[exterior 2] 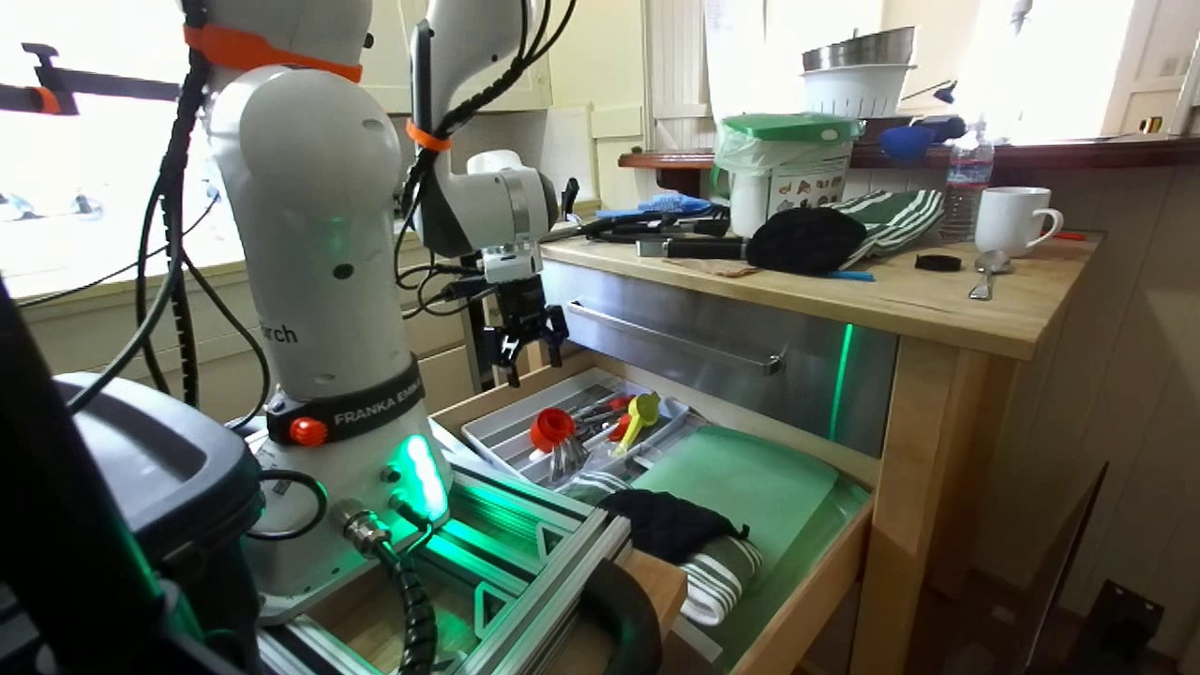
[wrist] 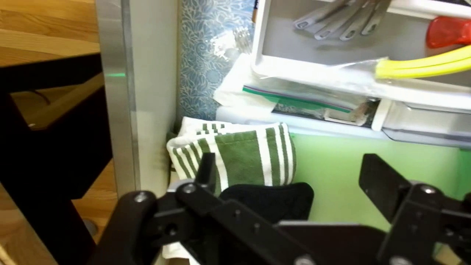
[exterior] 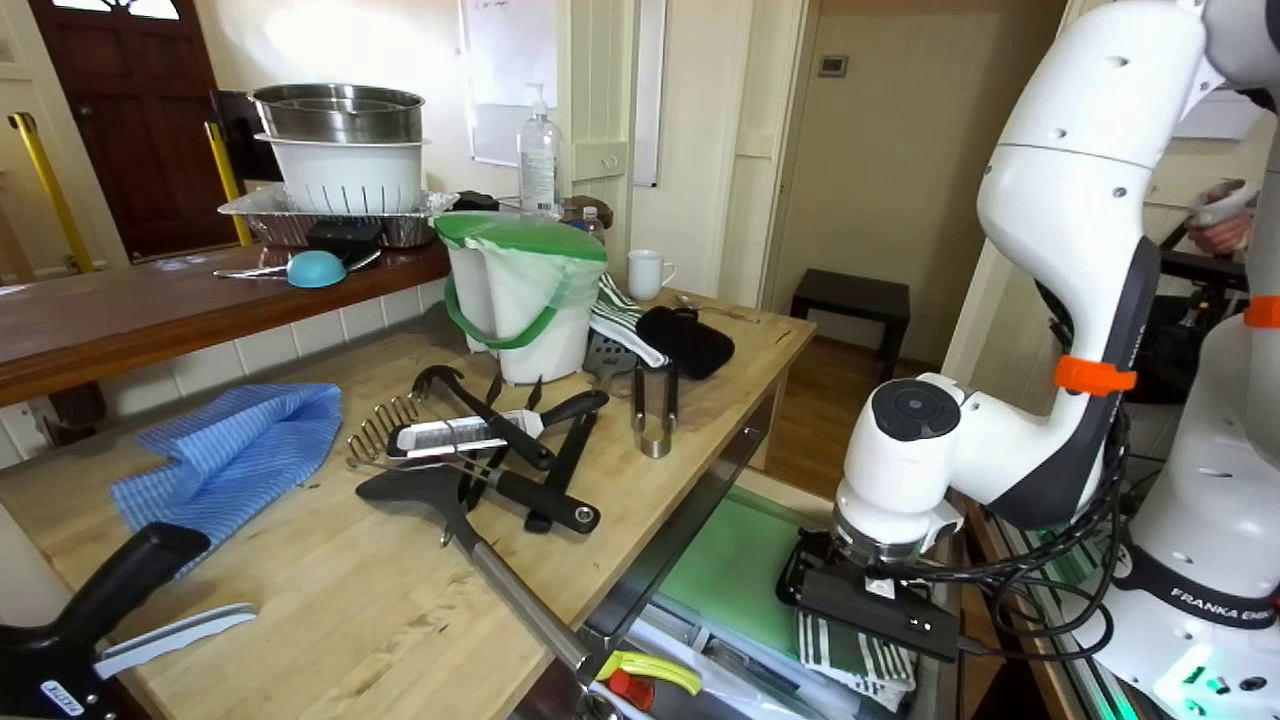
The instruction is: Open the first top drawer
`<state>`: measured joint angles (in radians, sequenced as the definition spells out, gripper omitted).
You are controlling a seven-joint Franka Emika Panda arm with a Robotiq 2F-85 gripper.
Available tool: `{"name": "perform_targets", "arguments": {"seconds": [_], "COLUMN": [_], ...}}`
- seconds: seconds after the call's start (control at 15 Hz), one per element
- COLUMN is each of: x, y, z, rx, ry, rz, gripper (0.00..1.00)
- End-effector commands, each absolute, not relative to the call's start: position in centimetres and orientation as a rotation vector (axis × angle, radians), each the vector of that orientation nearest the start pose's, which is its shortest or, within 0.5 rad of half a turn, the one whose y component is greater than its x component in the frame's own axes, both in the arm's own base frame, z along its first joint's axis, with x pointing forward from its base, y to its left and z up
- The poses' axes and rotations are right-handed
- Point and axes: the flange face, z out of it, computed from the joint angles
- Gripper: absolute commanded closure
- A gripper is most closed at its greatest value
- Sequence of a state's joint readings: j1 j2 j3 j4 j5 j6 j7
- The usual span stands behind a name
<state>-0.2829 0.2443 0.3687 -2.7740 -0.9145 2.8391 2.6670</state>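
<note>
The first top drawer point(exterior 2: 825, 361) shows in an exterior view as a wide steel front with a bar handle point(exterior 2: 670, 336), under the wooden countertop. It is shut, and its inside is hidden. Its dark front point(exterior: 680, 525) also shows at a steep slant in an exterior view. It is out of the wrist view. My gripper point(exterior 2: 534, 367) points down, in front of the handle's far end and apart from it, above the open lower drawer. In the wrist view the gripper point(wrist: 289, 160) has its fingers wide apart with nothing between them. In an exterior view the gripper point(exterior: 800, 575) is mostly hidden.
The lower drawer point(exterior 2: 806, 591) is pulled out, with a green lining point(exterior 2: 741, 478), striped towel point(wrist: 239, 154), black mitt point(wrist: 272, 200) and white utensil tray point(wrist: 316, 68). Several utensils lie on the countertop point(exterior: 330, 620). The metal robot stand point(exterior 2: 553, 562) is close by.
</note>
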Motion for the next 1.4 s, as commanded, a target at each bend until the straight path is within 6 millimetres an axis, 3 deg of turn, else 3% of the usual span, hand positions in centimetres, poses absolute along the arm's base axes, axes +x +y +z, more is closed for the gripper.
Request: {"name": "perform_targets", "arguments": {"seconds": [0.0,0.07,0.13,0.27,0.33,0.4,0.47,0.53,0.6,0.67,0.8,0.87,1.13,1.27,1.33], "x": [33.0,33.8,34.2,36.9,35.2,36.2,38.1,36.9,38.3,38.4,37.1,37.9,37.1,38.0,36.8], "y": [8.3,8.9,9.3,8.8,9.1,8.2,8.0,8.3,7.4,7.0,6.4,6.3,5.5,4.2,4.3], "z": [13.0,14.9,15.4,17.9,17.9,19.8,19.7,19.4,20.4,20.6,21.5,21.2,21.4,22.4,22.7], "rx": [-2.169,-2.094,-2.042,-1.953,-1.903,-1.86,-1.84,-1.829,-1.83,-1.836,-1.874,-1.893,-1.929,-1.962,-1.967], "ry": [2.45,2.427,2.413,2.365,2.346,2.314,2.295,2.281,2.253,2.23,2.158,2.136,2.12,2.115,2.114], "rz": [-0.125,-0.236,-0.246,-0.247,-0.22,-0.232,-0.226,-0.215,-0.238,-0.242,-0.257,-0.262,-0.309,-0.387,-0.429], "gripper": [0.0,0.0,0.0,0.0,0.0,0.0,0.0,0.0,0.0,0.0,0.0,0.0,0.0,0.0,0.0]}}
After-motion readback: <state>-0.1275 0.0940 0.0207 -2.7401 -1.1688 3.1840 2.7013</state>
